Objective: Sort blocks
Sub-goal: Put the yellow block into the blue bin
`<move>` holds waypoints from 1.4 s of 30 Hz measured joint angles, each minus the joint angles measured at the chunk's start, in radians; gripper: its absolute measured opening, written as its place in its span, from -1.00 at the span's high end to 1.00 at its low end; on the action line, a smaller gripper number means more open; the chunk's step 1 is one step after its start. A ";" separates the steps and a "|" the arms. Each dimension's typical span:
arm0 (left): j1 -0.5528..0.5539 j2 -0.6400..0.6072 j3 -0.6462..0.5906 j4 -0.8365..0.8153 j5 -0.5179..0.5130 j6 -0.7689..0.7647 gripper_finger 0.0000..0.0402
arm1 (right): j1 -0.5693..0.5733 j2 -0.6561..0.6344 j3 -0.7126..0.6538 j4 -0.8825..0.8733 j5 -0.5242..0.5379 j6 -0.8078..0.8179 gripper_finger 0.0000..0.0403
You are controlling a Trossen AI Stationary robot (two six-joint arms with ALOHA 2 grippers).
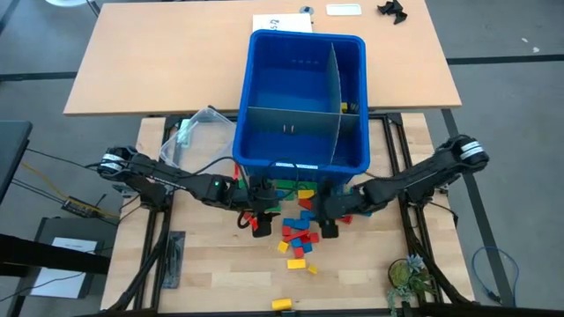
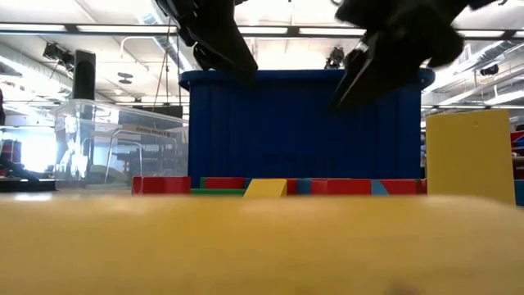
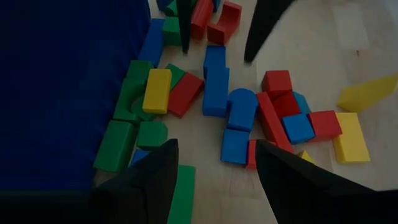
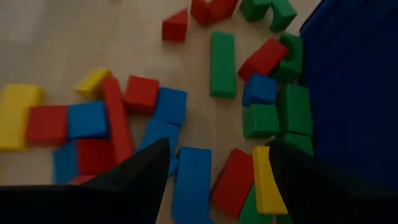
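High view: the blue bin [image 1: 305,101], split by grey dividers, stood on the tabletop [image 1: 220,264]. The blocks [image 1: 300,231] lay scattered just in front of the bin's near wall, with one yellow block [image 1: 282,304] well apart at the tabletop's edge. The left tool [image 1: 261,224] and the right tool [image 1: 330,226] hung over either side of the pile. A clear tub [image 1: 204,130] sat beside the bin.

Low view: red, green and yellow blocks [image 2: 270,187] lined the foot of the bin [image 2: 303,123]; both arms entered from above.

Left wrist view: the left tool [image 3: 214,171] stood wide and empty above blue and red blocks [image 3: 239,121].

Right wrist view: the right tool [image 4: 217,174] stood wide, holding nothing, over a blue block [image 4: 191,183] and a red block [image 4: 233,180].
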 joint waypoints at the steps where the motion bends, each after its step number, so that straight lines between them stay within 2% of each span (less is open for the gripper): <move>1: 0.000 0.000 0.000 0.000 -0.001 0.000 -0.11 | -0.006 0.022 0.000 0.014 0.004 -0.013 -0.34; 9: 0.000 0.000 0.000 -0.004 -0.001 0.000 -0.11 | -0.077 0.135 0.000 0.038 0.009 -0.057 -0.21; 17: 0.000 0.000 0.041 -0.095 0.000 -0.005 -0.11 | -0.146 0.165 0.000 0.046 0.002 -0.138 -0.06; 26: 0.000 0.000 0.047 -0.079 0.002 -0.026 -0.11 | -0.175 0.171 0.000 0.041 0.003 -0.202 0.07; 37: 0.000 0.000 0.047 -0.078 0.003 -0.034 -0.11 | -0.098 0.133 0.000 -0.020 0.001 -0.050 0.08; 42: 0.000 0.000 0.047 -0.078 0.003 -0.034 -0.11 | -0.043 0.076 0.000 -0.134 -0.013 0.132 0.09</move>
